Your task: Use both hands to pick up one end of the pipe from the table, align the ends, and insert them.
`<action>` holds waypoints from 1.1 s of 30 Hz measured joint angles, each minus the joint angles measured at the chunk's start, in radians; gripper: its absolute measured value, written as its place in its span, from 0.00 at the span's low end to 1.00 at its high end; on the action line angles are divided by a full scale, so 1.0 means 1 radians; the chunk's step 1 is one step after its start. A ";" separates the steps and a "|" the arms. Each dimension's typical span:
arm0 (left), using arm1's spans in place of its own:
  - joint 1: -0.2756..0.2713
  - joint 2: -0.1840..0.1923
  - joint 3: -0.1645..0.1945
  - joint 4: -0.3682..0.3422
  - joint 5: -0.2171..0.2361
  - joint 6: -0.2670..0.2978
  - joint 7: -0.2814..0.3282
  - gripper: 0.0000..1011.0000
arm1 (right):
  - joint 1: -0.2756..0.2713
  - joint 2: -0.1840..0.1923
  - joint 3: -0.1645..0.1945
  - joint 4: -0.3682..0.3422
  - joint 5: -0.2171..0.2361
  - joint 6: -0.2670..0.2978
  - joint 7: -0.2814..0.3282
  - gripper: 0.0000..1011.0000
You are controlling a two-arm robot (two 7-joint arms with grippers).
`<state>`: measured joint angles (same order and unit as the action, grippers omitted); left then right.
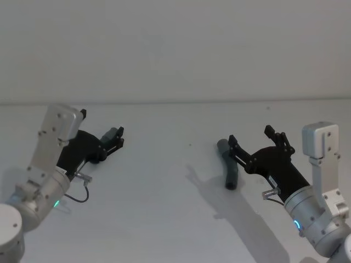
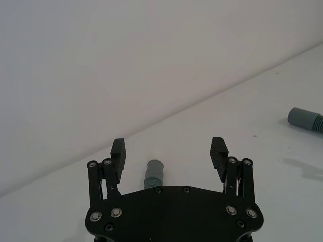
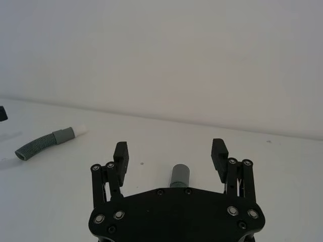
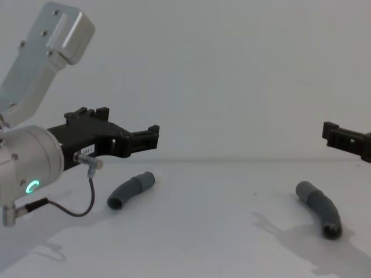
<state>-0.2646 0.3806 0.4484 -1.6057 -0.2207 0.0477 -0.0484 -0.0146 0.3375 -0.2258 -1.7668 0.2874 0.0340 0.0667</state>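
Note:
Two dark grey ribbed pipe pieces lie on the white table (image 1: 164,208). One pipe piece (image 4: 132,189) rests at the left, and its white tip (image 3: 79,130) is seen from the right wrist view. My left gripper (image 4: 145,139) hovers above it, open, with the piece (image 2: 153,174) centred between the fingers and nothing held. The other curved piece (image 1: 230,167) lies at the right. My right gripper (image 1: 250,137) hangs open above its far end (image 3: 179,176), clear of it. In the head view the left gripper (image 1: 116,139) covers most of the left piece (image 1: 111,133).
A plain pale wall stands behind the table's far edge. Bare table surface (image 4: 232,208) stretches between the two pieces. A thin black cable (image 4: 87,202) loops under my left wrist.

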 joint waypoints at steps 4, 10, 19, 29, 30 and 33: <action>-0.036 -0.003 -0.003 0.029 -0.021 0.035 -0.035 0.99 | 0.000 0.000 0.000 0.000 0.000 0.000 0.000 0.99; -0.101 -0.017 -0.009 0.087 -0.052 0.093 -0.086 0.99 | 0.000 0.000 0.000 0.000 0.000 0.000 0.000 0.99; -0.154 -0.034 -0.023 0.114 -0.092 0.214 -0.120 0.99 | 0.000 0.000 0.000 0.000 0.000 0.000 0.000 0.99; -0.190 -0.034 -0.029 0.113 -0.127 0.342 -0.164 0.99 | 0.000 0.000 0.000 0.000 0.000 0.000 0.000 0.99; -0.193 -0.033 -0.029 0.114 -0.129 0.352 -0.168 0.99 | 0.000 0.000 0.000 0.000 0.000 0.000 0.000 0.99; -0.212 -0.024 -0.029 0.121 -0.137 0.397 -0.190 0.99 | 0.000 0.000 0.000 0.000 0.000 0.000 0.000 0.99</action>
<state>-0.4762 0.3567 0.4199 -1.4850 -0.3577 0.4452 -0.2388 -0.0146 0.3375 -0.2258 -1.7668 0.2874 0.0340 0.0668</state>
